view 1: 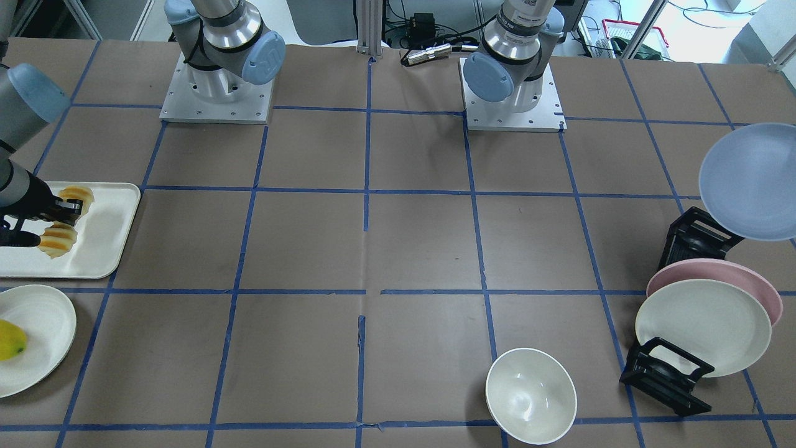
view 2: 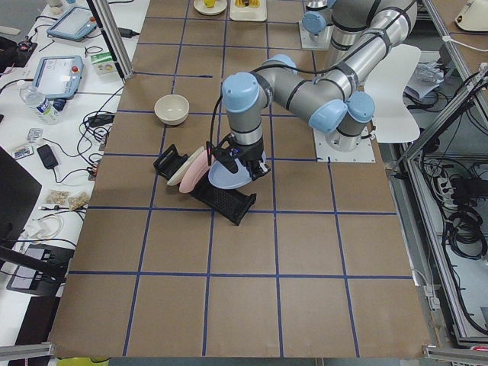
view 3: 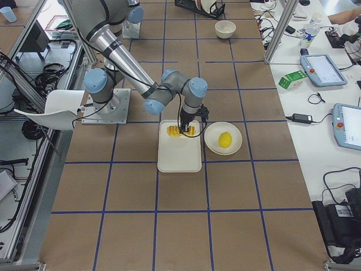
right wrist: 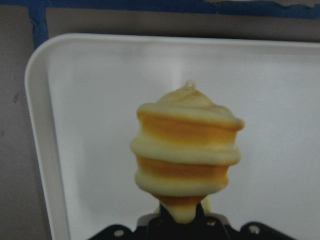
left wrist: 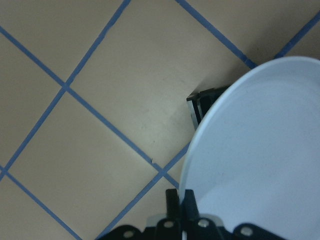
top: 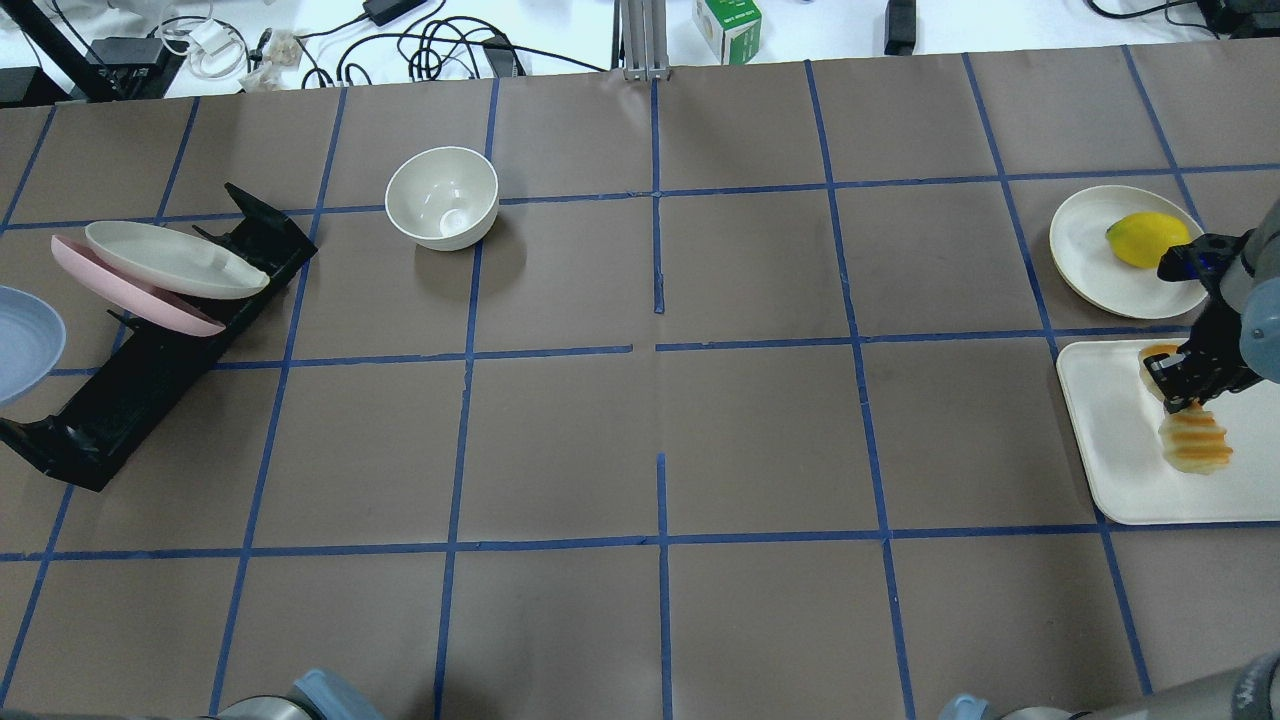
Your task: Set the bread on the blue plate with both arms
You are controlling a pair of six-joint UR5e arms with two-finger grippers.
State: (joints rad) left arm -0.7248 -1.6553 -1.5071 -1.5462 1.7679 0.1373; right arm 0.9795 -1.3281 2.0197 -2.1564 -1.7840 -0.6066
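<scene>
My left gripper (left wrist: pixel 181 202) is shut on the rim of the blue plate (left wrist: pixel 260 160) and holds it tilted in the air above the black rack (view 1: pixel 695 233). The blue plate shows at the right edge of the front view (view 1: pixel 752 180) and at the left edge of the overhead view (top: pixel 25 340). My right gripper (top: pixel 1180 385) is shut across the middle of the bread (top: pixel 1195 442), at the white tray (top: pixel 1110 430). The bread's ridged orange and cream segments stick out on both sides of the fingers (view 1: pixel 59 241). The right wrist view shows the bread (right wrist: pixel 185 155) lengthwise.
The rack (top: pixel 150 370) still holds a pink plate (view 1: pixel 755 277) and a cream plate (view 1: pixel 703 326). A white bowl (view 1: pixel 530 395) stands nearby. A cream plate (top: pixel 1090 240) with a yellow lemon (top: pixel 1145 240) sits beside the tray.
</scene>
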